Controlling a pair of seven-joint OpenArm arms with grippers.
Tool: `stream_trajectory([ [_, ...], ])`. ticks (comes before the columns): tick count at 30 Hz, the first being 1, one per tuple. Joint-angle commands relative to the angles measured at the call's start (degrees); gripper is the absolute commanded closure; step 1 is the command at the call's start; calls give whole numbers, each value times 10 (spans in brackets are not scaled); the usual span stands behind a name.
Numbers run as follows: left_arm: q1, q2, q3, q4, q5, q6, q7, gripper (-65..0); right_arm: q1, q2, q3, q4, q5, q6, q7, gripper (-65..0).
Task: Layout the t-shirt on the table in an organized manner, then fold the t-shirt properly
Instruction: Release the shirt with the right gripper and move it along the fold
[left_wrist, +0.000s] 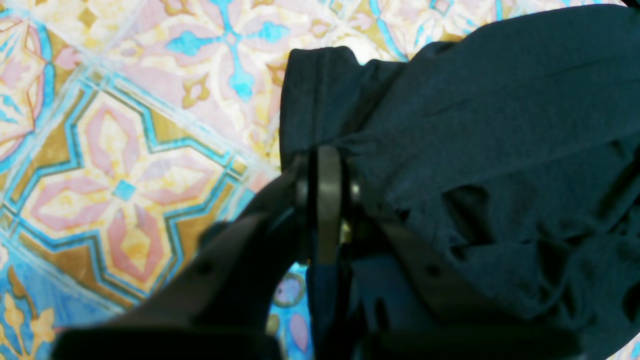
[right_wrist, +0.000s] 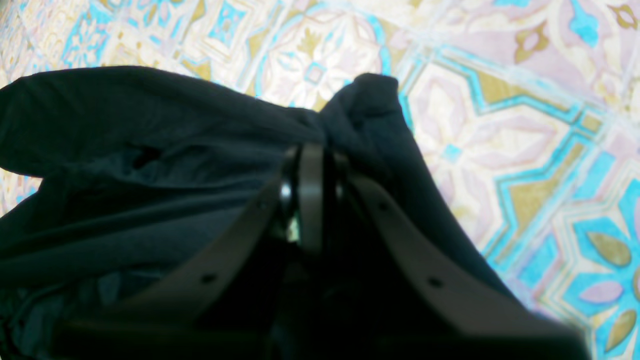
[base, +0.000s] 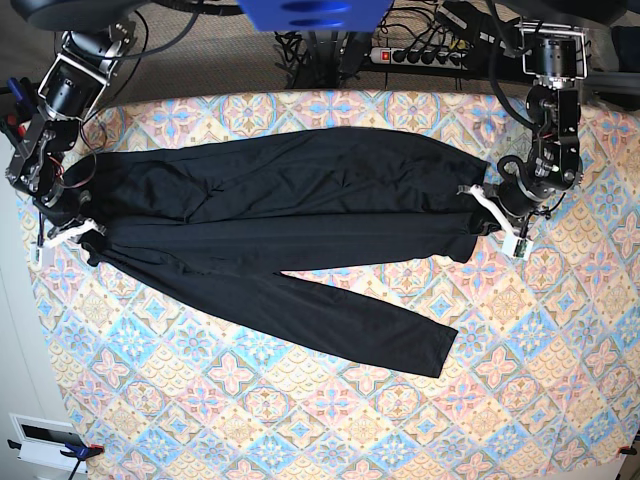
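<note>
Stretching across: the t-shirt (base: 280, 235) lies spread wide over the far half of the table (base: 330, 420), pulled taut between the two arms, with one long black flap running diagonally toward the near middle of the table.
Left gripper: the left gripper (left_wrist: 327, 165), on the right side of the base view, is clenched on a bunched edge of the t-shirt; in its wrist view black fabric wraps around the closed jaws and fans out to the right.
Right gripper: the right gripper (right_wrist: 312, 160), on the left side of the base view, is likewise clamped on the t-shirt's other end; a small hump of cloth stands up just past its jaws, and the rest of the cloth drapes to the left.
Cloth state: wrinkled, with long folds running from one grip to the other; its far edge sags slightly between the arms.
Surface: the table is covered in a pastel tile print of blue, pink, peach and cream medallions; the near edge and both near corners are bare pattern.
Surface close up: both wrist views show the print clearly, with turquoise outlines and tan diamonds.
Room, far side: a blue shape (base: 310, 14) sits at the top centre.
Room, near left: a pale floor strip runs beside the table, with a small white panel (base: 45, 442) at the corner.
</note>
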Motion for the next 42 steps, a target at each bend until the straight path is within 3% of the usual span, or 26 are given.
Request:
stream_trajectory([
  [1,-2,-8,-3,8,-3,1,-12,0,10,15,1,9,8,2,10,0],
  [4,0,-7,-2,8,-7,1,-10,-30,10,15,0,9,8,2,10,-26],
  [11,5,12,-4,8,-8,1,-10,-184,10,15,0,14,8,2,10,-161],
  [16,4,12,-4,11,-9,1,-10,-247,10,15,4,15,9,2,10,-188],
  [27,4,12,-5,11,-9,1,-10,-260,12,19,7,16,10,1,13,-188],
  [33,4,12,-5,11,-10,1,-10,-260,12,19,77,41,9,1,10,-188],
  [42,5,13,-5,11,-10,1,-10,-260,11,17,116,112,9,1,10,-188],
])
